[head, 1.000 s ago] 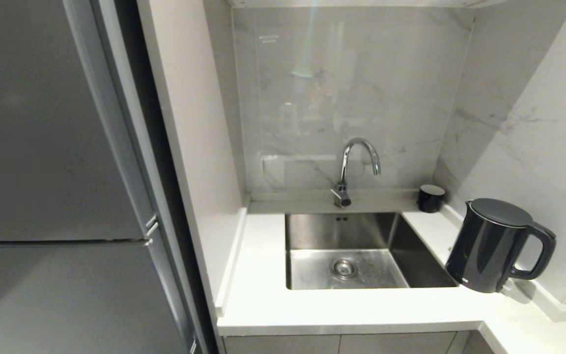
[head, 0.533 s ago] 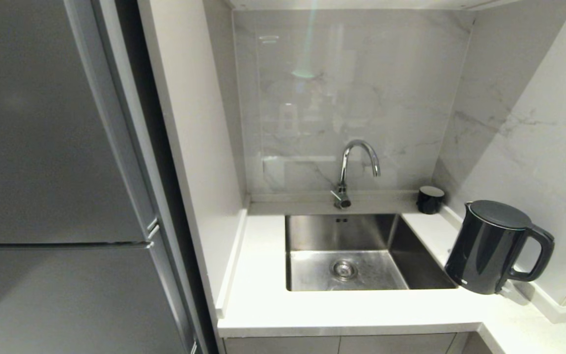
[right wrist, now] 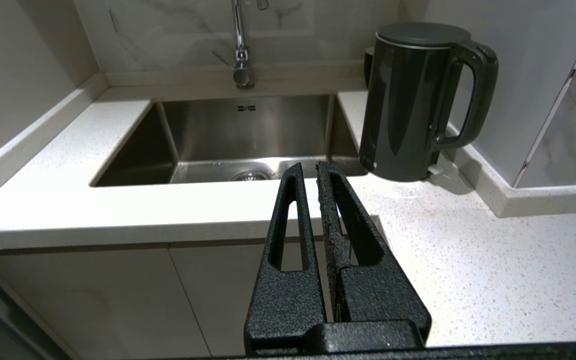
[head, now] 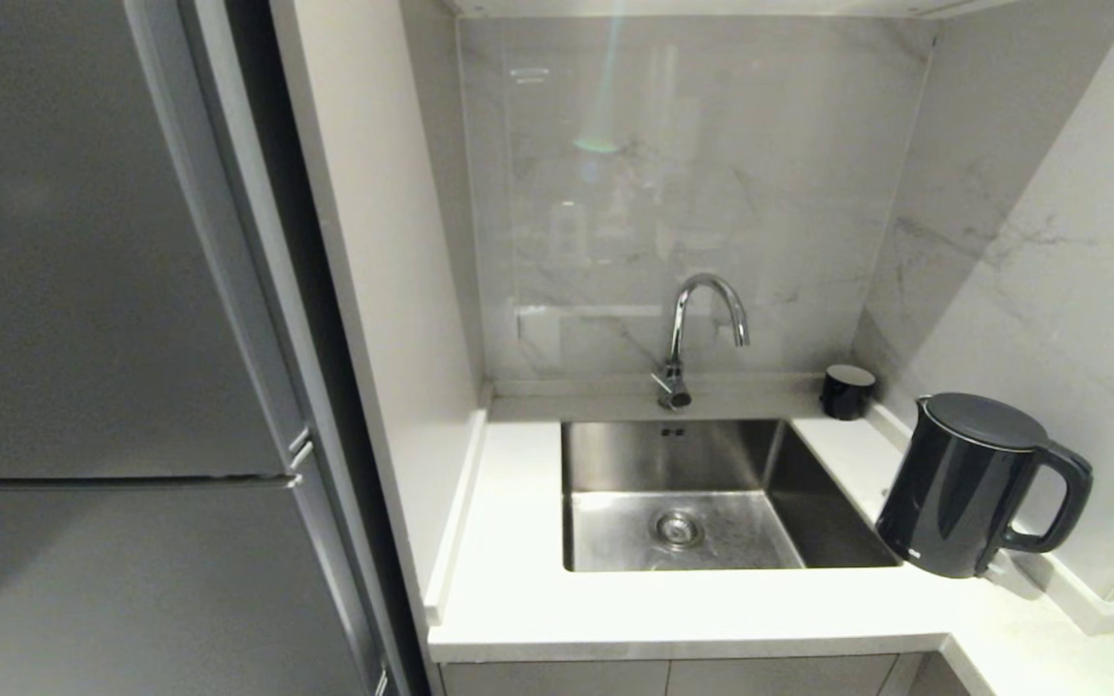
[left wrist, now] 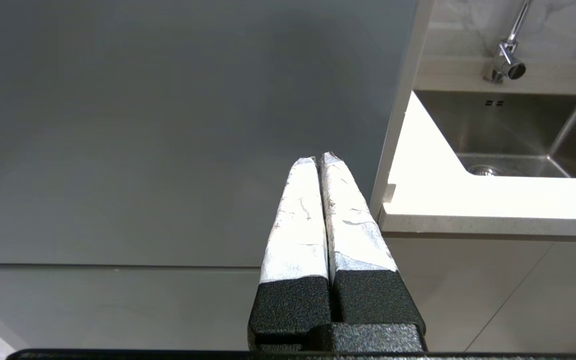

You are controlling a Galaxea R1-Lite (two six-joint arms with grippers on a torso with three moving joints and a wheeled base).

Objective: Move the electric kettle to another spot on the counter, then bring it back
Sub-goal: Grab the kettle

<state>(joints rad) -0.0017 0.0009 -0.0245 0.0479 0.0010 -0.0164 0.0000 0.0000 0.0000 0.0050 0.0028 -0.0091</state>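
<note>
**Operator:** Ahead of my right gripper (right wrist: 315,167), past the front edge, the worktop (head: 673,604) wraps around the sink (head: 615,454). That's the biggest thing between me and the job.

**Spotter:** And the electric kettle (head: 963,483)?

**Operator:** Beyond the right gripper and off to its right, upright on the worktop at the sink's right-hand corner, handle (right wrist: 473,95) turned away from the basin, toward the wall. Nothing is touching it.

**Spotter:** Grippers?

**Operator:** Both clenched and empty. The left gripper (left wrist: 320,160) faces the grey fridge door (left wrist: 168,125), well apart from the kettle.

**Spotter:** So the right one works?

**Operator:** I'd say so. I judge the reach not yet begun. I'd spread the fingers first, come in level at the handle's loop, grip it mid-height, then lift straight up before travelling, since the glossy body could slip. The small black cup (head: 847,390) sits in the far corner, so I'd keep clear of it.
</note>
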